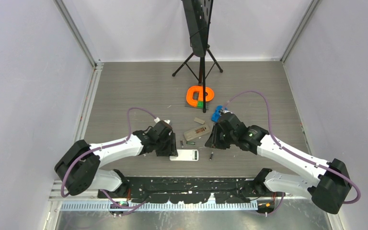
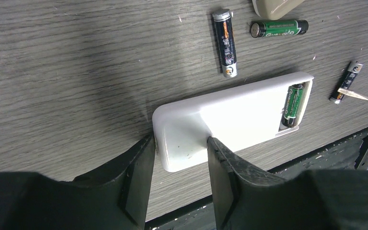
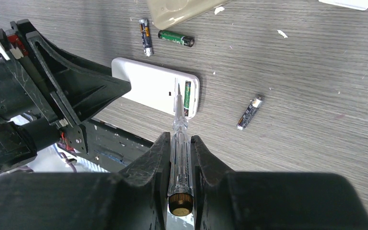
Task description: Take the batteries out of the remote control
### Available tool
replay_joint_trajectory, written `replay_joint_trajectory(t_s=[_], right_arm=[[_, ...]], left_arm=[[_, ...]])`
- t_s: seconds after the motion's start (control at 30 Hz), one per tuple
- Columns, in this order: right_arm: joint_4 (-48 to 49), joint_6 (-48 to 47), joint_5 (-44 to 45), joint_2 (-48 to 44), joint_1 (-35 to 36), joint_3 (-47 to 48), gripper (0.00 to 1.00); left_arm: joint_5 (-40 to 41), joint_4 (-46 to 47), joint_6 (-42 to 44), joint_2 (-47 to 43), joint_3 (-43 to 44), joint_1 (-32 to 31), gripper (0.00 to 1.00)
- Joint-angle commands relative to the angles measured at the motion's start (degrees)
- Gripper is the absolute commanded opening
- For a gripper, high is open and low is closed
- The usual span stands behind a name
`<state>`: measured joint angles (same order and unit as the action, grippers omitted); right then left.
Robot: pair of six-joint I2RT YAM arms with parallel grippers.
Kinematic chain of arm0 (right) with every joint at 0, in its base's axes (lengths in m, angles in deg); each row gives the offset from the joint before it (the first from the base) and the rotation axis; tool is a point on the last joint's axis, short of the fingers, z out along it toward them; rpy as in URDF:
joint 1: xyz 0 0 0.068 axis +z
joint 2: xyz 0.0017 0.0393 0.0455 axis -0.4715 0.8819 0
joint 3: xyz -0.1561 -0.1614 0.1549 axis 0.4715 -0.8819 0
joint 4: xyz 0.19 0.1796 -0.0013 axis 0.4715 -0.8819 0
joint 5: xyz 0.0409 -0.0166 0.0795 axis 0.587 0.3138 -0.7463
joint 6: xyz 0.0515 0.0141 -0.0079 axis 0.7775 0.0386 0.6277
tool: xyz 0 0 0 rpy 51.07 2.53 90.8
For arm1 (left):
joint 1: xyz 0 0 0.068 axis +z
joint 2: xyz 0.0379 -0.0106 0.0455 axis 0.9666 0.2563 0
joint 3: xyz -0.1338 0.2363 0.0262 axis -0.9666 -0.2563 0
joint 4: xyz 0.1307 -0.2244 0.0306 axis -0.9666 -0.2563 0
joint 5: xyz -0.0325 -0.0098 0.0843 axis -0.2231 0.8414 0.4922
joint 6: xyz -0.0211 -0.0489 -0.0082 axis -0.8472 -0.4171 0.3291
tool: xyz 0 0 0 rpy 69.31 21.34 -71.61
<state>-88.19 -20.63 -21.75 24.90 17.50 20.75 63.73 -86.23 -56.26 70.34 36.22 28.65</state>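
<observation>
A white remote (image 1: 186,155) lies back up near the front edge, its battery bay open. One green battery (image 2: 293,104) sits in the bay, also visible in the right wrist view (image 3: 187,94). Three loose batteries lie on the table: a dark one (image 2: 226,42), a green one (image 2: 279,28) and a dark one (image 2: 346,81). My left gripper (image 2: 179,146) is open at the remote's (image 2: 230,115) closed end. My right gripper (image 3: 182,143) is shut on a clear-handled stick tool (image 3: 179,124), whose metal tip hovers to the right of the remote.
A beige remote (image 1: 196,132) lies just behind the white one, with a small cover (image 1: 199,120) behind it. An orange ring holder (image 1: 200,94), a blue object (image 1: 217,114) and a black tripod stand (image 1: 199,52) are farther back. The black base rail (image 1: 191,184) runs along the front edge.
</observation>
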Motion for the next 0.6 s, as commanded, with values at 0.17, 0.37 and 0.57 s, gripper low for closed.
replay_joint_trajectory(t_s=[0.17,0.37,0.57], right_arm=[[-3.2,-3.5,-2.2,2.4,1.0,3.9,0.0],[-3.4,-3.8,-0.2,5.0,3.0,5.5,0.0],[-4.3,-4.0,2.0,6.4,4.6,7.3,0.0]], left_arm=[[0.3,0.9,1.2,-0.3,-0.6,-0.6,0.48],[0.2,0.9,1.4,-1.3,-1.3,-0.6,0.48],[0.0,1.2,1.0,-1.5,-1.6,-0.6,0.49]])
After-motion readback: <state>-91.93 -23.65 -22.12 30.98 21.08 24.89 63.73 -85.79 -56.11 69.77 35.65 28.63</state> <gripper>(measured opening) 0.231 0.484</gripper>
